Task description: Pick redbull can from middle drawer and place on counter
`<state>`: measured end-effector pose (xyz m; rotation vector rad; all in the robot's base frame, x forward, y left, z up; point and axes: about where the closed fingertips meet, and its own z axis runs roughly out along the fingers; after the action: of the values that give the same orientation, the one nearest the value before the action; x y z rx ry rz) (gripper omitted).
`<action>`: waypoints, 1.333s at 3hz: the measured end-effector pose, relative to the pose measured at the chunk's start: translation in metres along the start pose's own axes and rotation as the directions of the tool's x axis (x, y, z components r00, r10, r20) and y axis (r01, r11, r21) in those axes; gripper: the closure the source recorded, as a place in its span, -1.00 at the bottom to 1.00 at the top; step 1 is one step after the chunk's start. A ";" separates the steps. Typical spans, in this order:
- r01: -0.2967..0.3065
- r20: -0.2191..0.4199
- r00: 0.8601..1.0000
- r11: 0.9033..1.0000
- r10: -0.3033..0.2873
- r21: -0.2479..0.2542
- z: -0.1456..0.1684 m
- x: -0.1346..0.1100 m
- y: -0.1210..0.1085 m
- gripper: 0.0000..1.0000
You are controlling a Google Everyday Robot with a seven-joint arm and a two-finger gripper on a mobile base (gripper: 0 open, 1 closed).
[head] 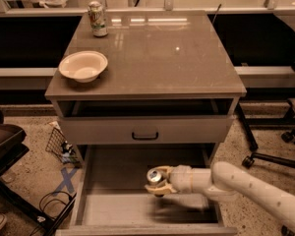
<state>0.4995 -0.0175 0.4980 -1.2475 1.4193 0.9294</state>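
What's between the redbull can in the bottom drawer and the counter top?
In the camera view, the drawer front with the black handle sits between them. The pincer grips the redbull can in the middle drawer, below the counter.
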 end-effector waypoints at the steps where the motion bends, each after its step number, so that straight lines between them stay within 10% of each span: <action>1: 0.023 -0.040 0.999 0.999 -0.022 0.035 -0.033 -0.046 -0.002 1.00; 4: -0.100 0.028 0.995 0.994 0.098 0.051 -0.121 -0.196 -0.074 1.00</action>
<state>0.5457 -0.1025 0.7192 -1.1314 1.4872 0.9655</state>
